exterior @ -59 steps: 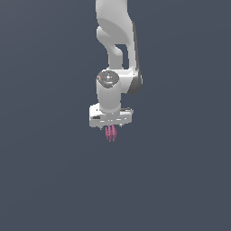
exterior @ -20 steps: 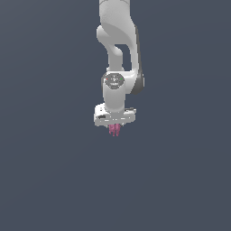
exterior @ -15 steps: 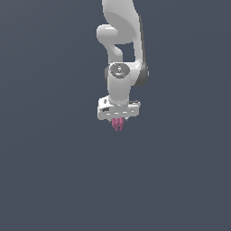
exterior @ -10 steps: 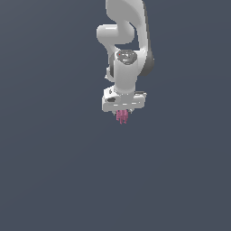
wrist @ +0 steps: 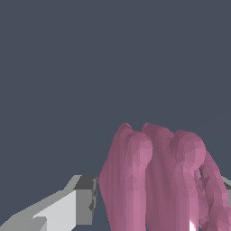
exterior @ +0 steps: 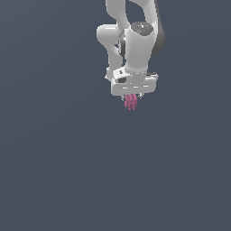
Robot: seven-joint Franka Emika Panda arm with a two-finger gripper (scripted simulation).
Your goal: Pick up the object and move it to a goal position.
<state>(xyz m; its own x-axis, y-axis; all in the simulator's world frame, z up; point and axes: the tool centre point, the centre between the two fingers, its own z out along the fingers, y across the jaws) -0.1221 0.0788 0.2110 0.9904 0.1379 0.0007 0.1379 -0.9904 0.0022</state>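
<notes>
Pink object held under the white gripper, upper middle of the exterior view.

The gripper (exterior: 131, 100) hangs from the arm (exterior: 135, 40) near the top of the frame, closed on the object (exterior: 131, 102), whose pink ridges poke out just below the white hand. In the wrist view the object (wrist: 158, 180) fills the lower right, a grey fingertip (wrist: 83, 200) just beside it.
</notes>
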